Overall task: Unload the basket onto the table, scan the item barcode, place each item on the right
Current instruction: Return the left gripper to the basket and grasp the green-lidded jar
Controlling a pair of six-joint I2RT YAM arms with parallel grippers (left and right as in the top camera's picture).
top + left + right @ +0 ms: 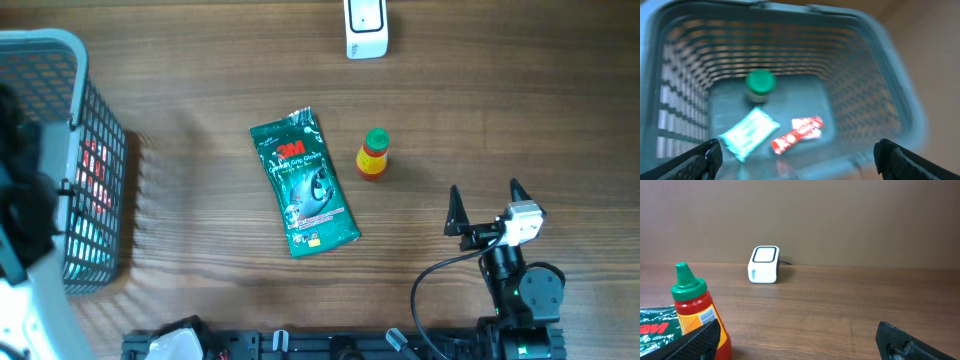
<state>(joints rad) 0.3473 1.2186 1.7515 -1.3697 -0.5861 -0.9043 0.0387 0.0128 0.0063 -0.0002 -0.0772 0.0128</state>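
Wooden table (200,80): packet (305,182) flat mid-table, bottle (373,154) upright just beside it, scanner (365,28) at far edge. Right gripper (485,195) jaws apart, empty, near bottle. Left gripper (797,150) jaws apart, empty, over basket (860,95)

Soft, even lighting; left wrist view of the basket (860,85) motion-blurred, others sharp.

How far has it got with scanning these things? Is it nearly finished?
Hardly started, it seems. The green packet and red bottle lie on the table, short of the scanner. Nothing is in hand: the right gripper is open and empty, the left gripper open above the basket holding three items. Picking up and scanning remain.
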